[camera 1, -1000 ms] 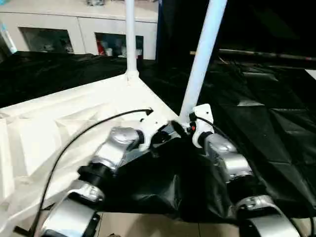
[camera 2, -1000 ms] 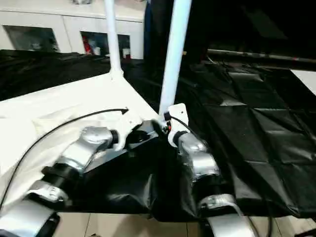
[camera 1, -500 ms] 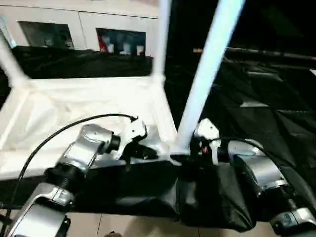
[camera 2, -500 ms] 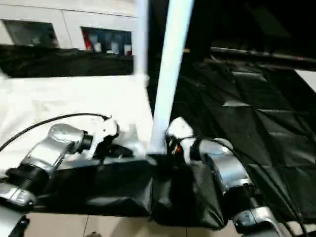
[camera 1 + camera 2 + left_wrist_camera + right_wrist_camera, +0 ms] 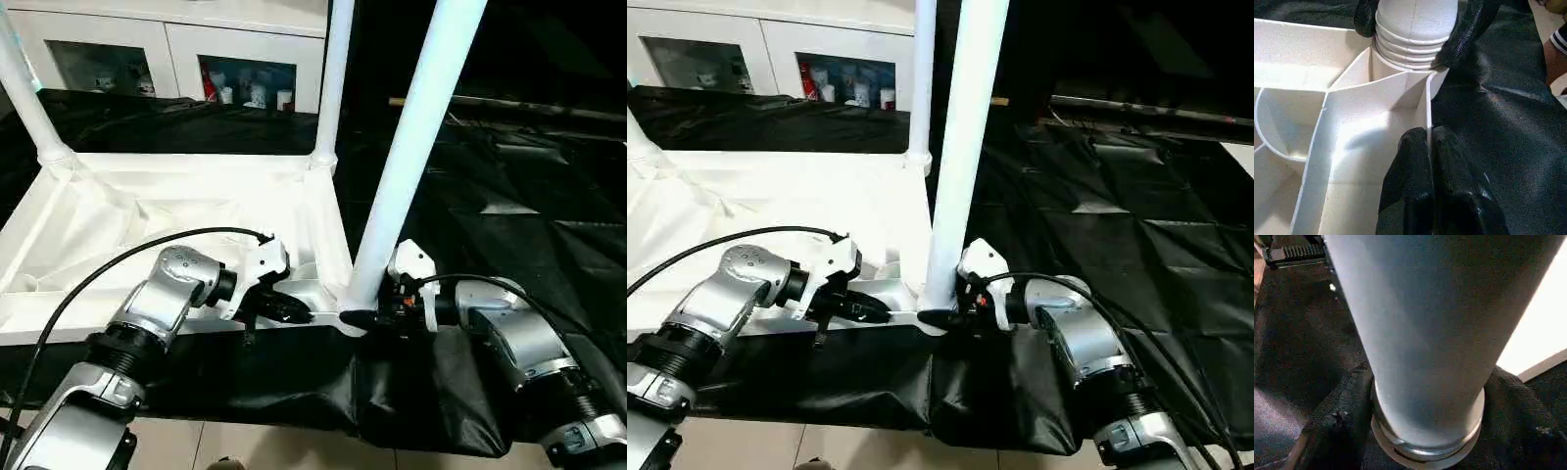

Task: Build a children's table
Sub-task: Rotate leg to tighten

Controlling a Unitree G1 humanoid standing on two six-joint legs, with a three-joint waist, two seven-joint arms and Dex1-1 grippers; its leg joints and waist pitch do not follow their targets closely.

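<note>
"Three legs stand up from your upturned tabletop [image 5: 176, 211] on the black sheet [image 5: 509, 225]. See the near leg [image 5: 416, 147]?"

"Yes. Where's your right gripper [image 5: 377, 315]?"

"At that leg's base, a black finger on each side of it, closed around the leg in its corner socket."

"And your left gripper [image 5: 294, 313]?"

"Fingers [image 5: 1422, 171] pressed together on the tabletop's near rim wall, just beside that socket."
</note>
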